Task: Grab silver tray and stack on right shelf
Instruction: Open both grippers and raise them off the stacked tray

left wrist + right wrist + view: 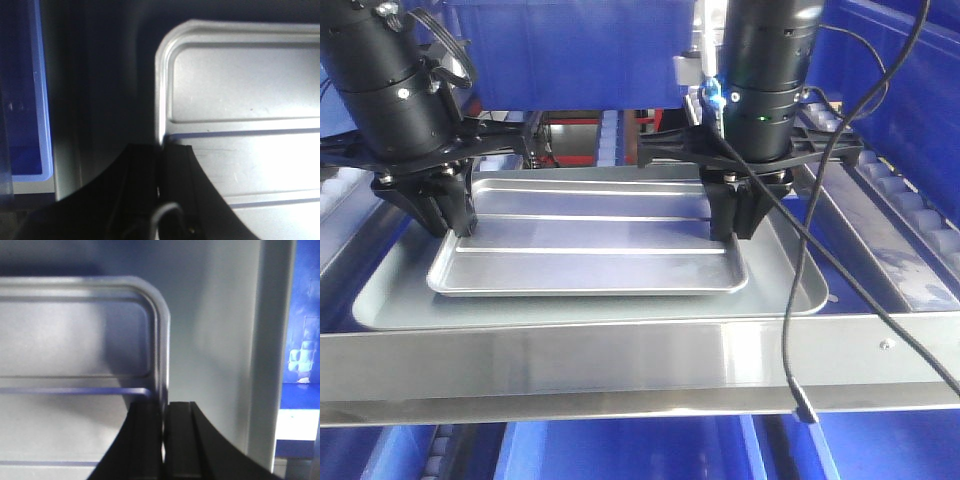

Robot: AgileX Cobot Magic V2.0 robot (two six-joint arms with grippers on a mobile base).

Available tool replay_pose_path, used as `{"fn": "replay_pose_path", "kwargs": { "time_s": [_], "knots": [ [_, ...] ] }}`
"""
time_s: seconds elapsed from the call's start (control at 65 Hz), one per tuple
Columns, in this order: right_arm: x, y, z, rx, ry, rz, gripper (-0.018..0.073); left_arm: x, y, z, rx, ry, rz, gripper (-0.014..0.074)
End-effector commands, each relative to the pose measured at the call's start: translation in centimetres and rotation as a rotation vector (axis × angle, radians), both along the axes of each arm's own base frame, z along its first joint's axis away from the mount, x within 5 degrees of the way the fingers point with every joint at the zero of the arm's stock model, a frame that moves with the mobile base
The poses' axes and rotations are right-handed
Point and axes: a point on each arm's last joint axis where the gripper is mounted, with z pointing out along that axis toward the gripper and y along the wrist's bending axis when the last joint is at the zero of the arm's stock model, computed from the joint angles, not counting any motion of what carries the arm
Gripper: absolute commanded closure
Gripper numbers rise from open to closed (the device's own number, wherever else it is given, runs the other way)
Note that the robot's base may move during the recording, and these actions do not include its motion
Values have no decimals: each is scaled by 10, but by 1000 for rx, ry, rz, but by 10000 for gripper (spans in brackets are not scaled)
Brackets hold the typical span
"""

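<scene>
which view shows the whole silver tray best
The exterior front-facing view: the silver tray shows rim to rim, lying in the larger matte tray. Each wrist view shows only one corner, with the rim pinched between the left gripper or right gripper.

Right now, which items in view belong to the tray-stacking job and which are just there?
Job:
- silver tray, each short rim pinched by one set of jaws
- left gripper
- right gripper
- right shelf, its steel front crossbar
- larger matte grey tray beneath the silver one

Just there:
- blue bins
- loose black cable
</scene>
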Motion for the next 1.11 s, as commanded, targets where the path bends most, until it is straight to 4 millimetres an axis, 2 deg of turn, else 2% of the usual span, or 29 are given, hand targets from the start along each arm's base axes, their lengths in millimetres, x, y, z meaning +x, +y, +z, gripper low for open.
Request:
{"fn": "replay_pose_path", "kwargs": {
  "time_s": [0.0,0.108,0.169,0.261,0.354,0.431,0.661,0.723,0.754,0.815,0.861,0.938,1.0,1.092],
  "knots": [
    [5,8,42,115,-162,16,482,2,-7,30,-78,-118,-17,694],
    [6,8,45,118,-168,15,410,2,-7,30,-74,-118,-18,658],
    [6,8,46,116,-165,15,350,2,-7,30,-74,-118,-18,550],
    [5,8,45,112,-158,14,210,3,-8,31,-83,-135,-19,333],
    [4,6,44,94,-144,12,99,3,-7,31,-82,-134,-18,252],
    [4,2,44,84,-127,2,64,4,-4,31,-60,-141,-24,262],
    [2,0,44,71,-109,-3,72,6,1,30,-51,-131,-10,286],
    [2,-1,45,70,-106,-4,74,6,2,31,-45,-120,-6,323],
    [1,-1,47,70,-106,-5,85,6,2,32,-39,-111,-5,367],
    [0,-1,50,74,-114,-5,152,6,2,35,-35,-103,-4,463],
    [0,-1,50,78,-121,-4,276,7,2,36,-37,-107,-4,582],
    [2,0,51,83,-132,-1,429,7,2,37,-32,-116,-8,708],
    [2,0,51,85,-136,-1,512,7,2,37,-30,-117,-9,687],
    [2,0,53,90,-145,0,507,8,3,37,-32,-124,-7,689]
  ]
}}
